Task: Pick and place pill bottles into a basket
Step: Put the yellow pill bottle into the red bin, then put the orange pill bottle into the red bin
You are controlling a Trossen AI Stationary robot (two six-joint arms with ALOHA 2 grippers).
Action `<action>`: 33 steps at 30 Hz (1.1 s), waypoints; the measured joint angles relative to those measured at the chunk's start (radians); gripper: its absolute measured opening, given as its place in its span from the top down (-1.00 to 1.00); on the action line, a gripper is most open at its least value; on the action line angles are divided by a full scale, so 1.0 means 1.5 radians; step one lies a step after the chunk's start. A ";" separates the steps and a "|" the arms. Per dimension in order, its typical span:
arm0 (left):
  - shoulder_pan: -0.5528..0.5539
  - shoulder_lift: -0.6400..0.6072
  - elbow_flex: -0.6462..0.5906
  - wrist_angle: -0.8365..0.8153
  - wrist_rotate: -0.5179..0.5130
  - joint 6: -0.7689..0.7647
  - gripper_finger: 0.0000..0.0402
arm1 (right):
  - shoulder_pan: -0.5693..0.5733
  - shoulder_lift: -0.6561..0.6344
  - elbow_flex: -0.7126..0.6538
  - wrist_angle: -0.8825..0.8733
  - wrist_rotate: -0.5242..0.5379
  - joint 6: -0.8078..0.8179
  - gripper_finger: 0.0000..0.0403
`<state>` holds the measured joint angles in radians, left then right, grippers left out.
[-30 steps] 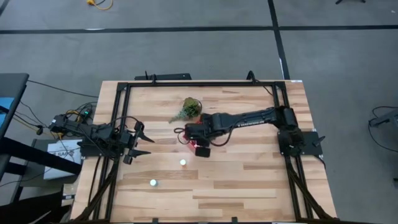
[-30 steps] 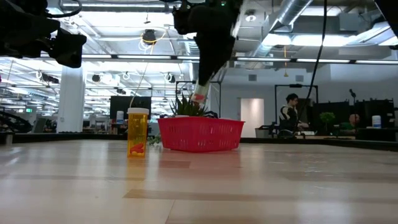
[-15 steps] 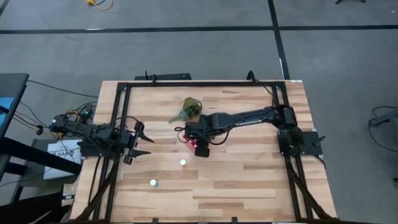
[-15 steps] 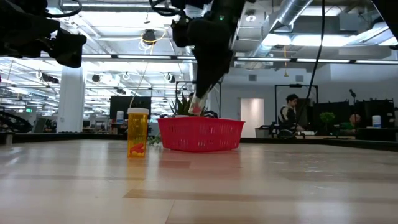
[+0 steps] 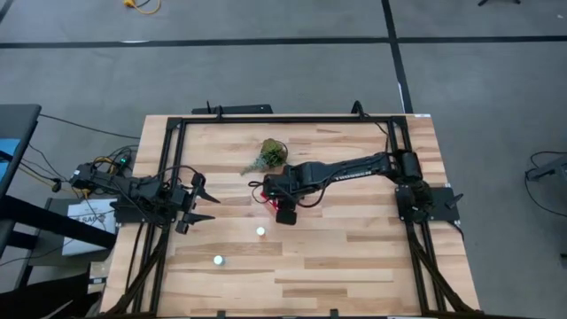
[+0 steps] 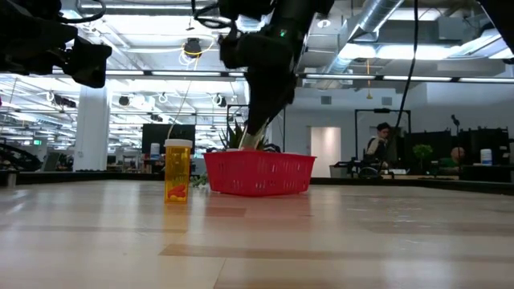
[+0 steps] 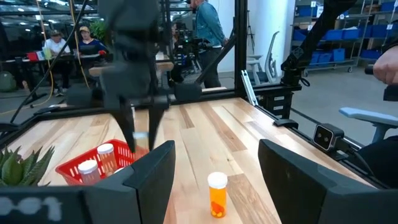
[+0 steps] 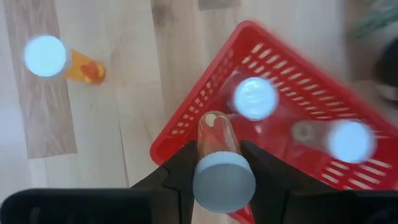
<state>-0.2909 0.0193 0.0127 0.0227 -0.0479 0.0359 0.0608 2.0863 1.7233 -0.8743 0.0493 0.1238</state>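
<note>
The red mesh basket [image 6: 259, 173] stands mid-table, and at least two white-capped pill bottles [image 8: 255, 98] stand in it. My right gripper [image 8: 221, 149] is over the basket's near-left part [image 5: 267, 200], shut on another pill bottle [image 8: 214, 134]. In the low view this gripper [image 6: 255, 138] reaches down to the basket's rim. Two more bottles stand on the table, one [image 5: 260, 231] near the basket and one [image 5: 218, 260] nearer the front edge. My left gripper [image 5: 211, 202] is open and empty at the table's left side. My right gripper pinches the bottle between its two fingers, just below the white cap [image 8: 224, 180]. The fingers come from above, pointing down, and the bottle lies along them with its cap toward the wrist. Its lower end [image 8: 211, 119] hangs over the basket's edge, slightly tilted.
A green leafy plant [image 5: 268, 155] stands just beyond the basket. A black frame [image 5: 283, 119] runs along the table's far and side edges. Bare wood lies toward the near edge and right of the basket.
My right gripper has gone down toward the basket with the pill bottle, still shut on it. The bottle's lower end has sunk from well above the rim to about rim height.
</note>
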 joint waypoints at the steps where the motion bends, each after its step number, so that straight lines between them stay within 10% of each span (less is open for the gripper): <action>1: 0.000 0.000 0.000 0.000 0.000 0.004 -0.10 | 0.000 0.005 -0.001 -0.007 -0.004 0.000 0.49; 33: 0.000 0.005 0.000 0.000 0.000 0.001 -0.10 | -0.008 0.050 0.002 -0.005 -0.055 -0.018 0.15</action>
<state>-0.2911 0.0261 0.0125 0.0231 -0.0479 0.0367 0.0494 2.1609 1.7264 -0.8814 -0.0334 0.0971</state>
